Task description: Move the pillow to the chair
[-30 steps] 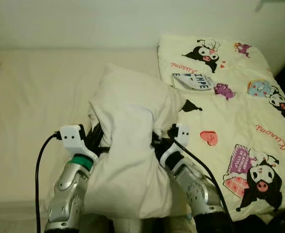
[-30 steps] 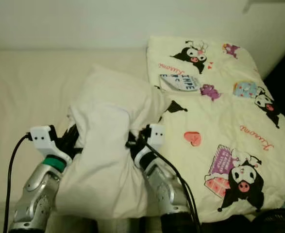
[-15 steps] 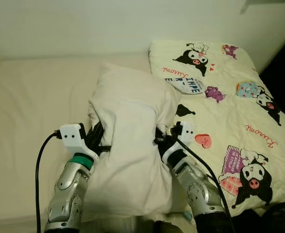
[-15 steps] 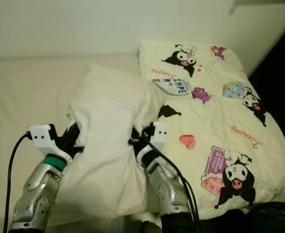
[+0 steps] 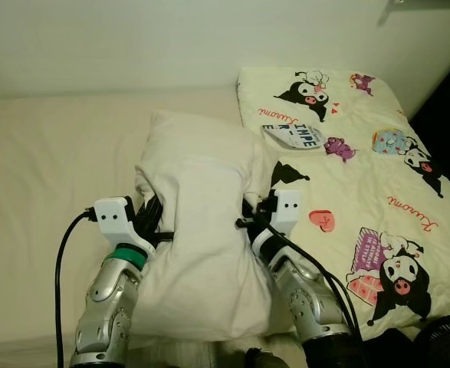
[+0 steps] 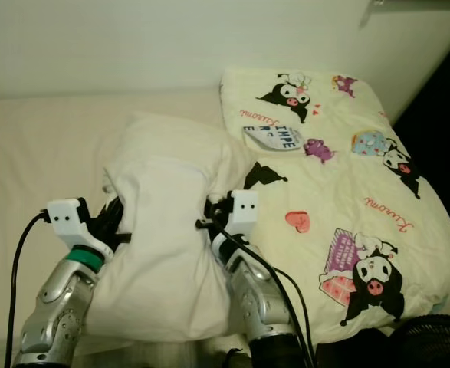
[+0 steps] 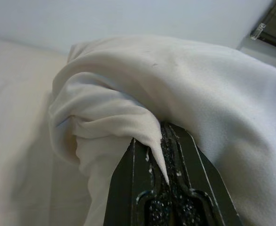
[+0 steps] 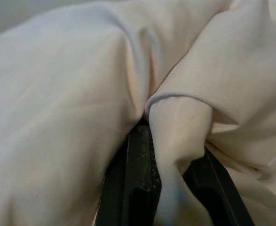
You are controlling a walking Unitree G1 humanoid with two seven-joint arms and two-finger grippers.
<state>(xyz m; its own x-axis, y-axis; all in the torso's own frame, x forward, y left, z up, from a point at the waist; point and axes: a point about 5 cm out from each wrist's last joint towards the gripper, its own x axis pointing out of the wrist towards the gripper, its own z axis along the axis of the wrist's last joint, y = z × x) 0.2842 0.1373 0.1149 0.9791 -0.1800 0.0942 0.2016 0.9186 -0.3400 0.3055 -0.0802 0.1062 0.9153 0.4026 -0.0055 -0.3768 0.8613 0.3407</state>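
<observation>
Up close, both wrist views show jaws clamped on pillow (image 5: 202, 230) folds; the head views add the cartoon-print blanket (image 5: 362, 184).

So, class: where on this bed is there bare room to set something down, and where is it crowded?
Free: the plain sheet between the wall and the pillow. Crowded: the middle, where the left gripper and right gripper clamp the pillow, and beside it the cartoon blanket.

Pillow (image 5: 202, 230) on bed (image 5: 48, 176), between claws; blanket (image 5: 362, 199) right.
</observation>
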